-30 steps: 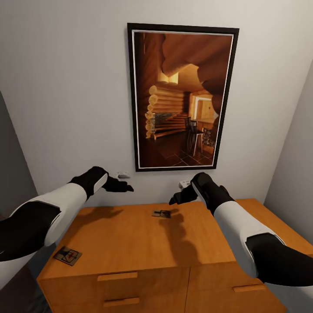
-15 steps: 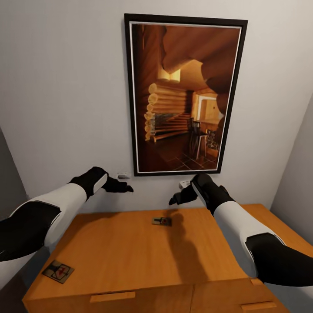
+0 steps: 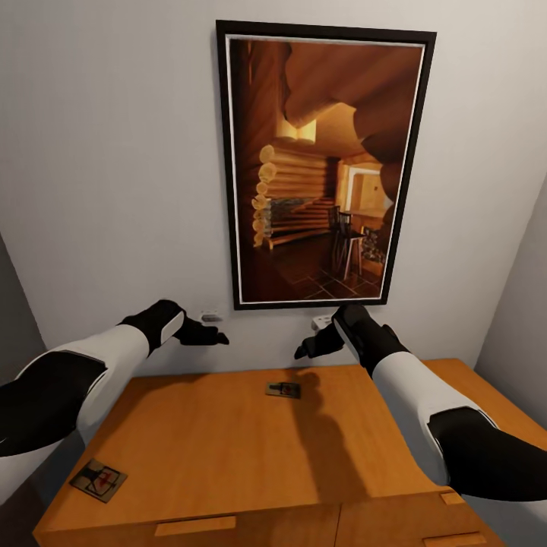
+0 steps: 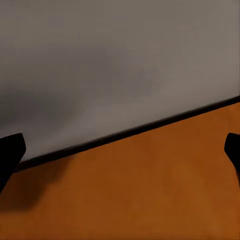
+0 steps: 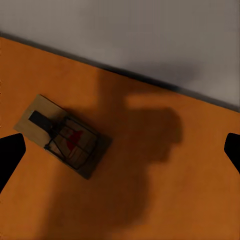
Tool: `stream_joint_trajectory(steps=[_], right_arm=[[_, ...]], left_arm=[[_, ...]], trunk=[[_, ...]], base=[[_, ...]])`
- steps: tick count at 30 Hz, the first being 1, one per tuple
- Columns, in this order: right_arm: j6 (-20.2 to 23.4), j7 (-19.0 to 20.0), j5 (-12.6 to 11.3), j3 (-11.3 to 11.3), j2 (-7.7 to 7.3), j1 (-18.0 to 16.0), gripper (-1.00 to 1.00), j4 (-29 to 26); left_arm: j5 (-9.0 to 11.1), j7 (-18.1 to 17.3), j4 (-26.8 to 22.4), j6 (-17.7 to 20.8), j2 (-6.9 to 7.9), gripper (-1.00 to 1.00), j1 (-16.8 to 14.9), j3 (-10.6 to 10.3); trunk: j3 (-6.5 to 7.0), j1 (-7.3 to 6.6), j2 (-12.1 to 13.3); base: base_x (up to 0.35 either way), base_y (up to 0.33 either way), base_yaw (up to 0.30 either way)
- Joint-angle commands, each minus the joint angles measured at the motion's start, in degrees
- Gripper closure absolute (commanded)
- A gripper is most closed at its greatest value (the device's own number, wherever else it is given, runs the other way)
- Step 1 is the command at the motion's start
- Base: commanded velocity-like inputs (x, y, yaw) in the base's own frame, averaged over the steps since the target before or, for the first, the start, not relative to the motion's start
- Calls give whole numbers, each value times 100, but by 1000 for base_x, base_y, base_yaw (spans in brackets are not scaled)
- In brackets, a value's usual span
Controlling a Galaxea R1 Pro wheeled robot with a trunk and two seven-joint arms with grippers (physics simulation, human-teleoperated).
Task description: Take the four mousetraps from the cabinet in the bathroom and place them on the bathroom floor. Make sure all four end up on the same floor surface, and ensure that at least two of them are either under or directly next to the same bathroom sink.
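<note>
Lying near the cabinet's [image 3: 228,441] corner, one mousetrap [image 3: 98,480] escapes both wrists.

A plain pale grey wall [image 3: 114,152] carries 1 tall black-framed picture [image 3: 325,163] of a log-cabin interior in warm amber tones. 2 small white gripper parts show just below the frame. A darker grey wall [image 3: 524,304] closes the right corner.

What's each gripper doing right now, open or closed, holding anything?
Left gripper: open, empty, above the cabinet.
Right gripper: open, empty, above a mousetrap.
</note>
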Motion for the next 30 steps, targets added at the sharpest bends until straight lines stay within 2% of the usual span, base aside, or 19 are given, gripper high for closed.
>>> stream_joint_trajectory(steps=[1,8,14,17,18,24,30], right_arm=[[8,47,58,10,2,-4,-100,-2],[-19,43,53,21,19,-4,-100,11],[-39,39,46,20,32,-4,-100,14],[-46,32,44,16,39,-4,-100,14],[-46,32,44,16,39,-4,-100,14],[-67,8,43,-3,44,-4,-100,14],[-132,-9,28,-22,45,-4,-100,15]], left_arm=[[51,-14,10,-12,9,-100,-2,-45],[68,-14,85,-292,98,-100,111,-39],[163,-13,101,-547,293,-100,434,-38],[269,-15,108,-637,432,-100,526,-38],[269,-15,108,-637,432,-100,526,-38],[567,-18,114,-716,707,-100,608,-38],[840,-19,115,-875,825,-100,764,-38]], trunk=[[-8,0,-5],[-8,0,-5],[-8,0,-5],[-8,0,-5],[-8,0,-5],[-8,0,-5],[-8,0,-5]], base=[[4,0,0],[2,0,0],[0,0,0],[0,0,0],[0,0,0],[0,0,0],[0,0,0]])
